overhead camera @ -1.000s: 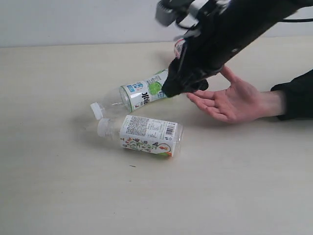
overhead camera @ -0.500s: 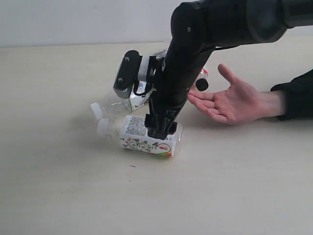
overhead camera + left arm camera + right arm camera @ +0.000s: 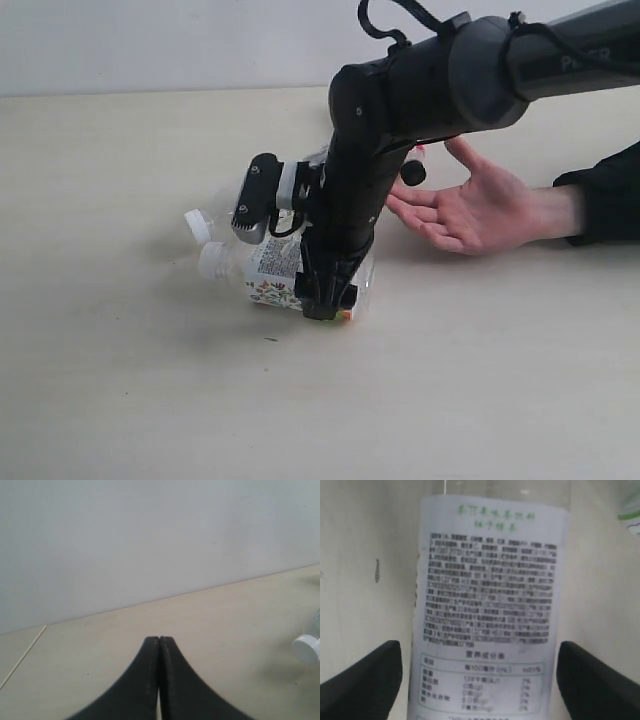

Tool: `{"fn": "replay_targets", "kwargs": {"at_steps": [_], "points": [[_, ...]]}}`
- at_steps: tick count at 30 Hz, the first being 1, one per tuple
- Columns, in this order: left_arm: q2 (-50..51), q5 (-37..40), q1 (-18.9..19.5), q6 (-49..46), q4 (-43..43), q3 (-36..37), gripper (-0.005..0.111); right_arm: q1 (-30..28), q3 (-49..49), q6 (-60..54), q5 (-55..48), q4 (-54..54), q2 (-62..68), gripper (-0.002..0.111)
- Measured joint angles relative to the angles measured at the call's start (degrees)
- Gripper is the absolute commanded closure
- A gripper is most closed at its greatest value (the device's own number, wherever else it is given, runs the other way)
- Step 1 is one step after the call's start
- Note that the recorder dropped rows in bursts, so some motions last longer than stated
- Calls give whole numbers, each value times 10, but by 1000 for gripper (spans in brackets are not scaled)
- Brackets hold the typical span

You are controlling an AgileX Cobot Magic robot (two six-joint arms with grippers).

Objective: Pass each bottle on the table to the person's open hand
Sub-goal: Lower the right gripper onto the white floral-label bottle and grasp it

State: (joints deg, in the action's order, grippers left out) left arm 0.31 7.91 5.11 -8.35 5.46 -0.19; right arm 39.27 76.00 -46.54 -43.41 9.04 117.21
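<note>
The squarish floral-label bottle [image 3: 275, 278] lies on its side on the table [image 3: 140, 400], white cap pointing left. My right gripper [image 3: 331, 300] is down over its base end, open. In the right wrist view its label [image 3: 487, 595] fills the space between the two fingers [image 3: 367, 677], with a small gap on each side. The lime-label bottle [image 3: 205, 222] lies just behind, mostly hidden by the arm; an edge of its label [image 3: 631, 510] shows. A black cap [image 3: 412, 173] peeks out beside the person's open hand [image 3: 475, 210]. My left gripper [image 3: 159, 641] is shut on nothing above bare table.
The person's dark sleeve [image 3: 605, 195] rests at the right edge. My right arm [image 3: 420, 85] stretches across from the upper right over the bottles. A white bottle cap [image 3: 306, 648] shows at the edge of the left wrist view. A grey wall [image 3: 150, 540] stands behind the table.
My right arm has swung down and leftward from beside the hand and the lime-label bottle, and its open fingers now straddle the floral-label bottle. The bottles and hand have stayed put.
</note>
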Motion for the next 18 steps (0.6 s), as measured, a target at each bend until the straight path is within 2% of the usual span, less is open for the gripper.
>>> {"fn": "replay_targets", "kwargs": {"at_steps": [5,14,18], "points": [[0,0,0,0,0,0,107,0,0,-1,1,1,23,44],[0,0,0,0,0,0,107,0,0,-1,0,20,23,91],[0,0,0,0,0,0,107,0,0,-1,-5,22,23,107]]}}
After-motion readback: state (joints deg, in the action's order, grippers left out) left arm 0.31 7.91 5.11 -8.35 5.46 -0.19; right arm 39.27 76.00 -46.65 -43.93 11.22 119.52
